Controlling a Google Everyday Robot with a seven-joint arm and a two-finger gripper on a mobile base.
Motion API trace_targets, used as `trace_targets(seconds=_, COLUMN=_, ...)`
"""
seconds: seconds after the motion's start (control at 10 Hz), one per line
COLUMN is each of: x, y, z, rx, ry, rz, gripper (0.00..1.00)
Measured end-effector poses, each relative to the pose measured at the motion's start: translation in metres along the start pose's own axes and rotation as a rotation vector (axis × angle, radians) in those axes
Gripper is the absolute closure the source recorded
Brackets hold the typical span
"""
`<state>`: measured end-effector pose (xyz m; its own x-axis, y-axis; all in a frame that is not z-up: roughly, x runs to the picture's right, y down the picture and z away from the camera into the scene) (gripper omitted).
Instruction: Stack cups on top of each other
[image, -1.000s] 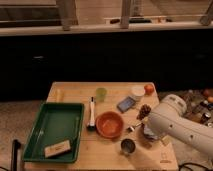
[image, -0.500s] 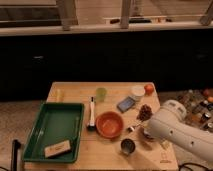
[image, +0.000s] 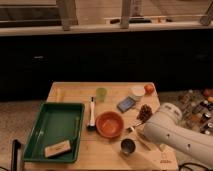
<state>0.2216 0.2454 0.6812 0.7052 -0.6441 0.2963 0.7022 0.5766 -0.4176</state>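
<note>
Two cups stand well apart on a table: a translucent yellow-green tumbler at frame centre, and a dark, shiny-rimmed grey cup lower down. The gripper is to the right of the grey cup; how far open, I cannot tell.

Surface: pale wood, matt, with plank seams showing. Dark grey cup: metal, shiny at the rim; yellow-green cup: translucent plastic, smooth. Orange bowl: smooth, glossy inside; green tray: smooth plastic with a slight sheen; arm: smooth white shell, its gripper to the right of orange bowl and dark grey cup.
</note>
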Motion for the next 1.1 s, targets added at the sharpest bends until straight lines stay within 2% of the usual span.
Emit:
trace_targets(seconds=0.2, x=-0.004, y=-0.006, z=-0.001, rx=0.016, ry=-0.036, rz=-0.011, gripper=0.24)
trace_targets(seconds=0.5, x=-0.019, y=-0.024, z=-0.004, rx=0.041, ry=-0.084, rz=-0.074, gripper=0.24)
trace_targets(seconds=1.1, x=-0.050, y=-0.039, z=0.000, rx=0.050, ry=-0.169, rz=-0.187, gripper=0.24)
